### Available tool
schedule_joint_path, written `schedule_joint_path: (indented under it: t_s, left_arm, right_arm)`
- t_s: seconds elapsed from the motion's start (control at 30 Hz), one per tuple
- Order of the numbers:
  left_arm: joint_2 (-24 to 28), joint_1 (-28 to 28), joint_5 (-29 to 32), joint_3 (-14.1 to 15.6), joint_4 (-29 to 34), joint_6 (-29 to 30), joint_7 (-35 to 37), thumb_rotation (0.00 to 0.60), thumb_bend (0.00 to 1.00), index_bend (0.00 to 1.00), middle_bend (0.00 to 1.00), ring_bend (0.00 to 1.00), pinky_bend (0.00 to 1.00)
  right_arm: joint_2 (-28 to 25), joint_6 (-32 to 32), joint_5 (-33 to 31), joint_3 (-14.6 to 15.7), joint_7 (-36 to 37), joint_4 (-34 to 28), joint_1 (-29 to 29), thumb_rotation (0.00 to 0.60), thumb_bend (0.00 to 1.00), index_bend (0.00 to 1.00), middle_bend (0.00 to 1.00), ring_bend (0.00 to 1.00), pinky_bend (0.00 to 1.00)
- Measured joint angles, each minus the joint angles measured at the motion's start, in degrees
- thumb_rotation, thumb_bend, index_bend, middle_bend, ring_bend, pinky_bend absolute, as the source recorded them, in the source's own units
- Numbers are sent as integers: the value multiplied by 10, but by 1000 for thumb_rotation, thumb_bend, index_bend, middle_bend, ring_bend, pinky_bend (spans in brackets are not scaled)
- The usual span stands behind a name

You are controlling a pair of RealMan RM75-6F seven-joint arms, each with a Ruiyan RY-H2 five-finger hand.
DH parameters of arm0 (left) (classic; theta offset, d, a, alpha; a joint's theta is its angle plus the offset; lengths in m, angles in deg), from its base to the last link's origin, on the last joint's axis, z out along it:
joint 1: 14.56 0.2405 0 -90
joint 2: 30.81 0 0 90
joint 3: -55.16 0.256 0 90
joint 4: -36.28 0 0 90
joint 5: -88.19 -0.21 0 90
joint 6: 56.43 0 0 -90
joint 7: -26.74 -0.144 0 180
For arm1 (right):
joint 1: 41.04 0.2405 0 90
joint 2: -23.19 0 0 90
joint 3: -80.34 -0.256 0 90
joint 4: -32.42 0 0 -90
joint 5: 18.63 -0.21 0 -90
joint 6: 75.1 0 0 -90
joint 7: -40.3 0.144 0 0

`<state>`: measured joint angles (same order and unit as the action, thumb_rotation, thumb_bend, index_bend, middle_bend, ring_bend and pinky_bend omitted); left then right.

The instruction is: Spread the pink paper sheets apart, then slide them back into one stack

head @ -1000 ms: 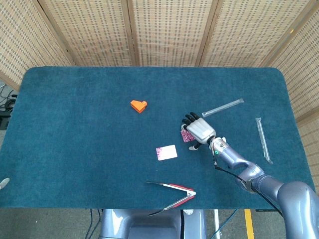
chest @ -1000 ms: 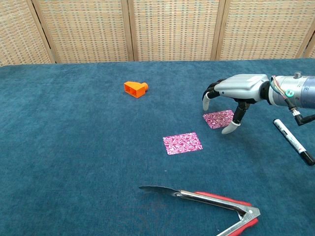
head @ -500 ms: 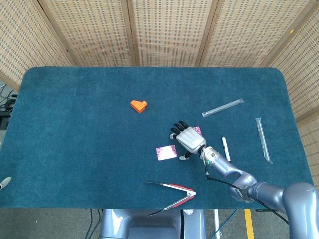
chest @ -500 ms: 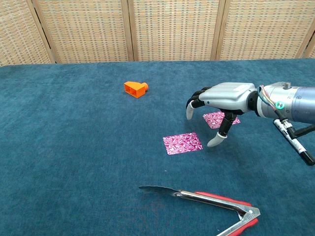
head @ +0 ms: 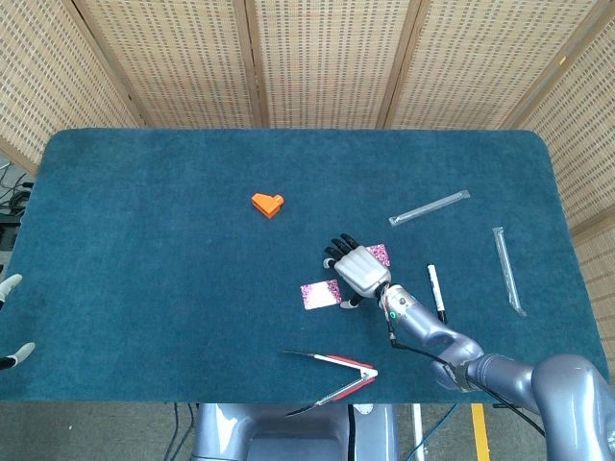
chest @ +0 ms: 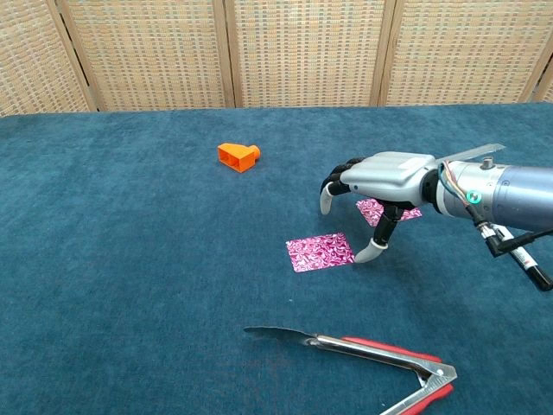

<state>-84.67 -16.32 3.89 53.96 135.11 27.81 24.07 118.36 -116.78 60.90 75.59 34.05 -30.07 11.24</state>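
**Right hand hovering between two separated pink sheets**

Right hand point(chest: 380, 177) reaches in from the right side of the table point(chest: 130, 285), palm down, fingers spread and curved downward, holding nothing. Thumb tip point(chest: 371, 252) points down at the cloth just right of the nearer pink sheet point(chest: 320, 252); whether it touches the cloth or the sheet's edge cannot be told. In the head view the same hand point(head: 357, 269) sits between the two sheets.

Nearer pink sheet lies flat on the blue cloth, just left of and below the hand; in the head view its face point(head: 320, 294) shows white with pink edges. Second pink sheet point(chest: 402, 212) lies flat farther back, partly hidden under the palm, its far right part showing in the head view point(head: 381, 253). The two sheets are apart, not stacked.

Left hand: only pale fingertips point(head: 10, 286) at the far left edge of the head view; posture cannot be told.

Around: black marker point(head: 435, 292) to the right of the forearm. Red-handled metal tongs point(chest: 363, 350) near the front edge. Orange block point(chest: 238, 156) well back and left. Two clear plastic tubes, one point(head: 430, 207) angled behind the hand, the other point(head: 507, 270) near the right edge. Woven screen panels point(chest: 302, 52) behind the table.
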Motion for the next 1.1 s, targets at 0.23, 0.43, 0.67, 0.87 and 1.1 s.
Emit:
schedule_joint_path:
  t_s: [0.23,0.43,0.67,0.87,1.1]
  left_arm:
    - [-1,1,-7,4,2,4,1,600,29,102,0,0,0]
    - [-2,2,-9,6,3,6,1,600,28,102,0,0,0]
    - [-2,4,-9,7,3,8,1,600,28,102,0,0,0]
    - [-2,5,-8,8,1,9,1,600,28,102,0,0,0]
    - [-3,7,-4,8,-2,10,5,600,28,102,0,0,0]
  right_arm:
    - [10,-3,5,3,-2,9,-1,600,142,243,134,0,0]
    - [17,-5,10,6,-1,17,-2,600,143,243,134,0,0]
    - [24,-2,10,4,2,28,0,600,142,242,134,0,0]
    - [30,4,8,2,3,42,3,600,142,242,134,0,0]
    - [32,12,6,-8,2,62,15,600,142,242,134,0,0]
